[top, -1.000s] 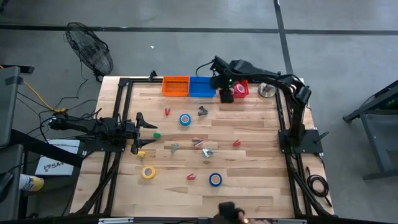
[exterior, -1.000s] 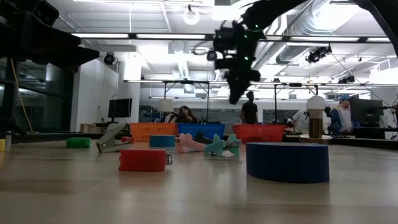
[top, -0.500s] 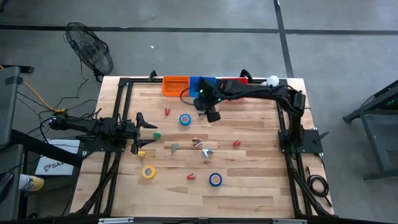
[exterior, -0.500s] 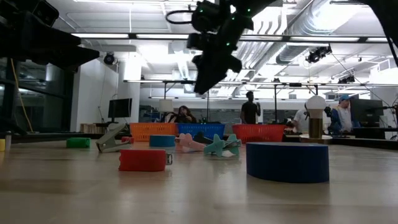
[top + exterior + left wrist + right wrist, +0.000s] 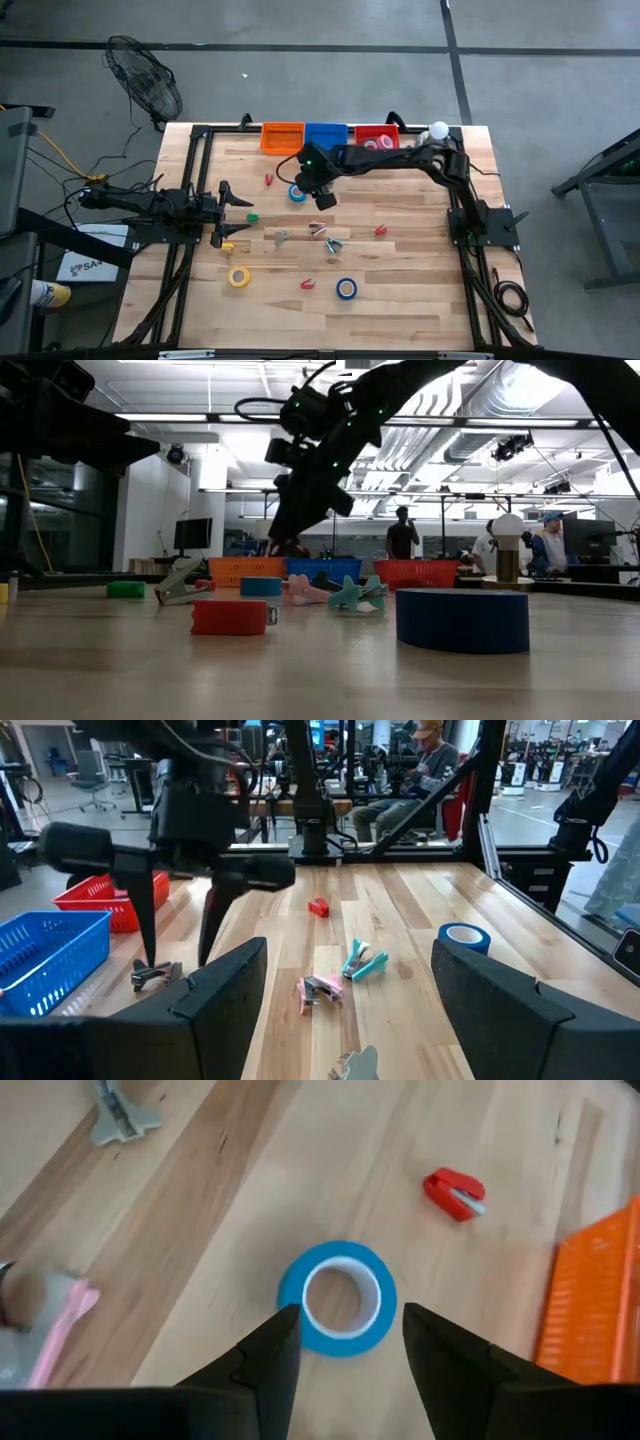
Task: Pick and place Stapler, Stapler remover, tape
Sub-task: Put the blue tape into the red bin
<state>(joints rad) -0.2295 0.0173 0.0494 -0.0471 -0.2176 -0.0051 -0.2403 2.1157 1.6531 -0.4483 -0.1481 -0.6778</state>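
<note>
Hovering my right gripper, fingers spread, over the blue tape lying near the orange bin; next I'd lower straight down, then pinch one wall.

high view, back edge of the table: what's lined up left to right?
orange basket → blue basket → red basket → white ball

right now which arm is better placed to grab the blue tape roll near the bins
The right. Its claw hangs open directly over the blue tape roll, fingers either side. The left claw waits open near the table's left edge, farther away.
</note>
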